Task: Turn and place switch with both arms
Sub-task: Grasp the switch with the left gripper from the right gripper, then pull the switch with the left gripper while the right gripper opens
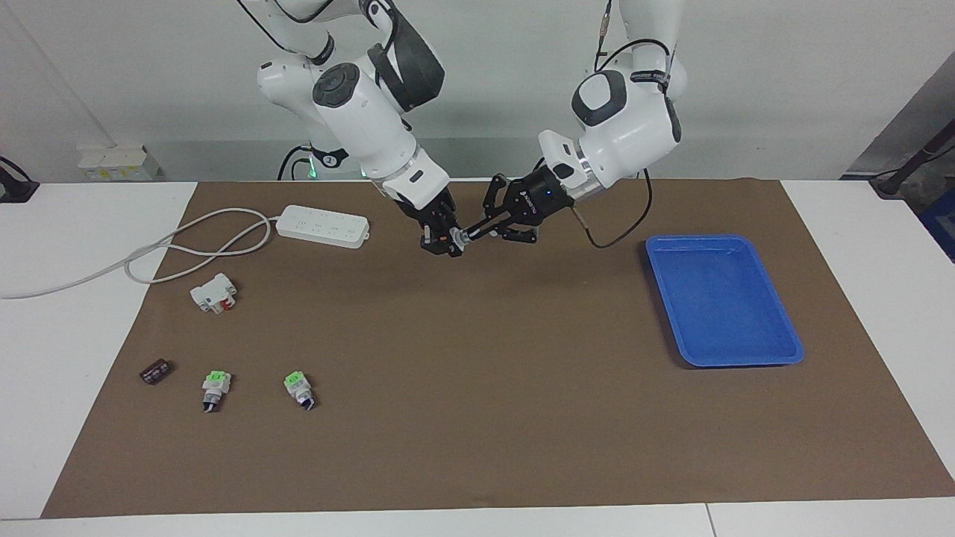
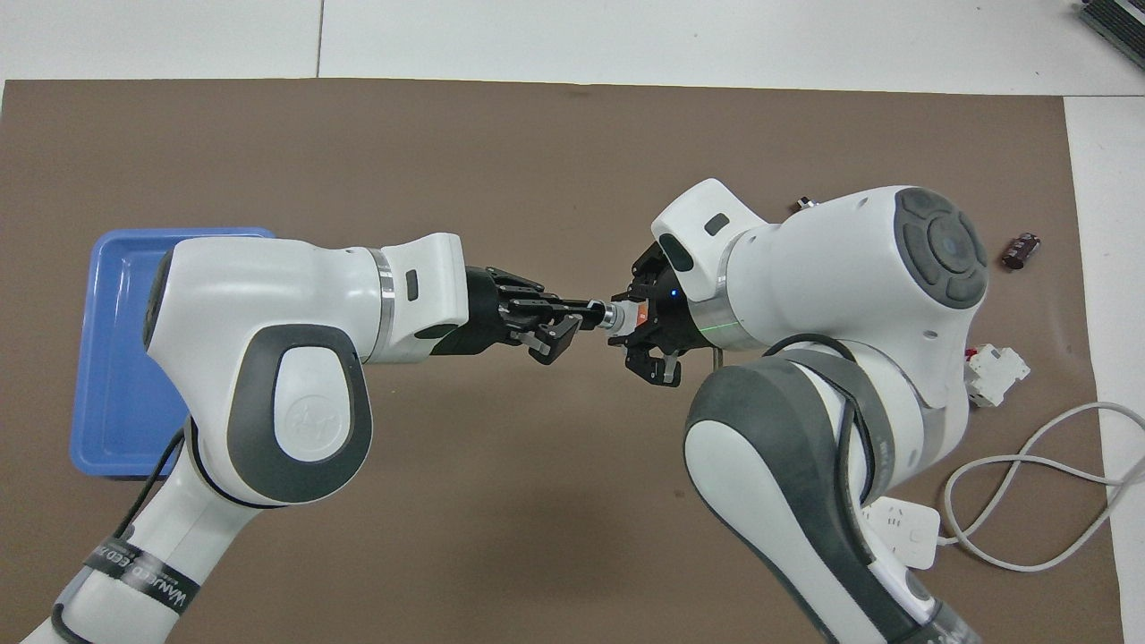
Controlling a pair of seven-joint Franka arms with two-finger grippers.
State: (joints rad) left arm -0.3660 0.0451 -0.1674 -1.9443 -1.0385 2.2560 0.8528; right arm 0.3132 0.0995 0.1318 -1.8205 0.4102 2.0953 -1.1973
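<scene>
A matt brown paper-like mat (image 1: 477, 418), a glossy blue plastic tray (image 1: 776, 350), glossy white arm shells.
</scene>
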